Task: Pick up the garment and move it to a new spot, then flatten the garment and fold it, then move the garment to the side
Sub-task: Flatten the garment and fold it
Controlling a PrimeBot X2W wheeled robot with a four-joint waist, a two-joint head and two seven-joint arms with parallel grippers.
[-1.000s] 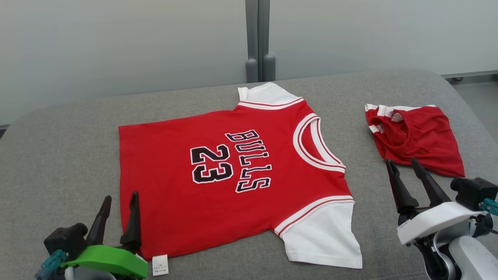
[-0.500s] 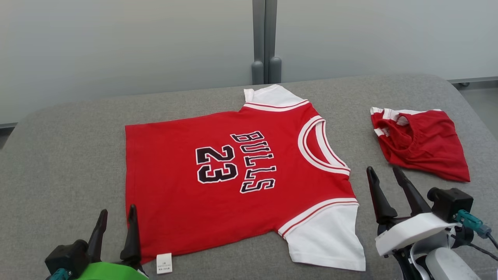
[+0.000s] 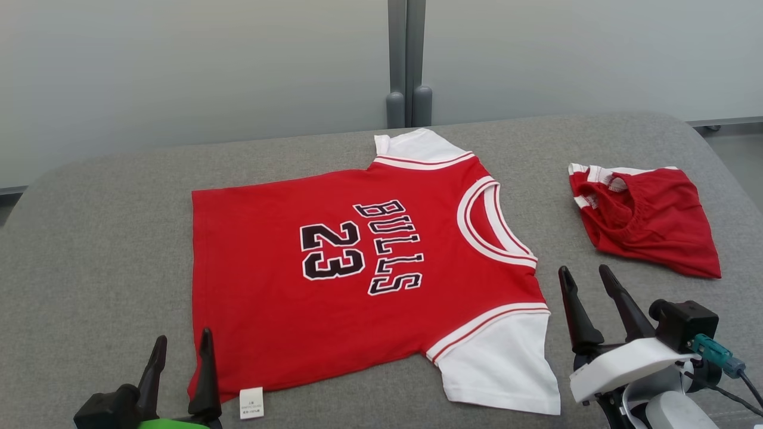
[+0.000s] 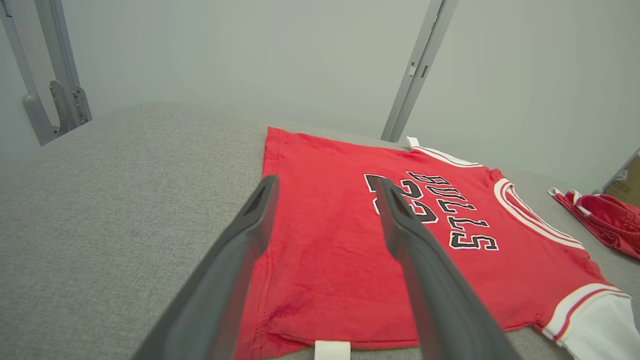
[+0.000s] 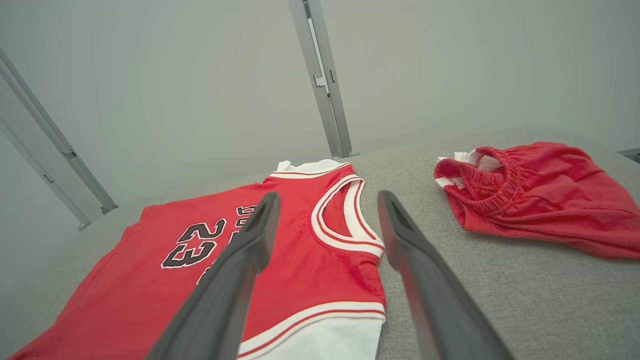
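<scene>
**On the grey fabric surface [image 3: 89, 238]: fold comes next**

Near its front edge, both your jaws stand released and empty. The left gripper [image 3: 183, 341] hangs over the hem corner of the red jersey with white sleeves [image 3: 256, 322]; the right gripper [image 3: 583, 273] hovers just beside its near sleeve. The jersey lies spread flat, so flattening looks done. Next, pinch both near corners and fold.

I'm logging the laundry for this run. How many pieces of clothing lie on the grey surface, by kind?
Shirt: 1
Shorts: 1
Total: 2
</scene>
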